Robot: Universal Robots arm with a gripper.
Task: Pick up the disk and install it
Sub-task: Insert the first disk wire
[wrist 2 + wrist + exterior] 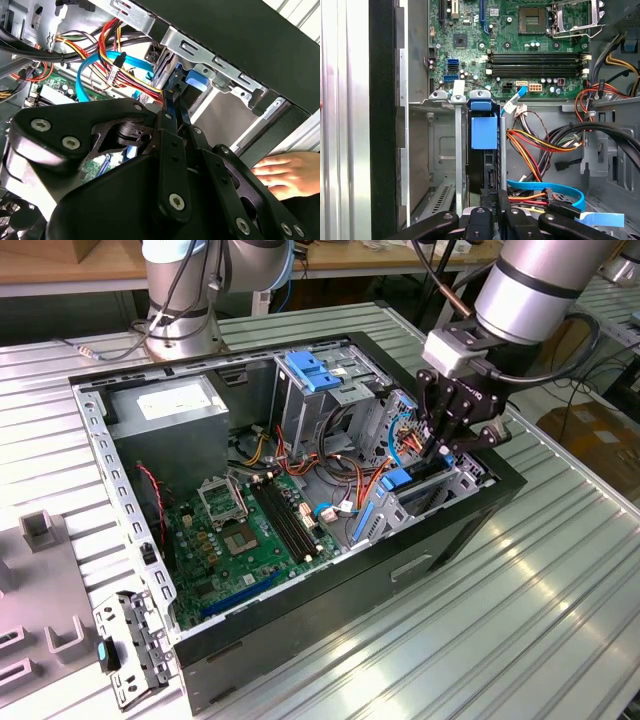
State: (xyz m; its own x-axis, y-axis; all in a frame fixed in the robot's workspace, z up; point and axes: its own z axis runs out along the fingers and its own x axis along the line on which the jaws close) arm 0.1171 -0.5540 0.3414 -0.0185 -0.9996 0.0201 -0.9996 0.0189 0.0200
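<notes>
The disk stands on edge in a slot of the drive bay at the case's front corner, its blue side rail facing up. The exterior view shows the disk by its blue rails, low in the bay. My gripper hangs straight above it, reaching down into the case. In both wrist views its black fingers lie close together with no clear gap. The gripper has its tips at the disk's near end, just short of the blue rail. They do not span the disk's thickness.
A person's hand shows beyond the black case wall. Bundled coloured cables and a blue ribbon cable run beside the bay. The motherboard, grey power-supply box and blue-latched cage sit inside the case.
</notes>
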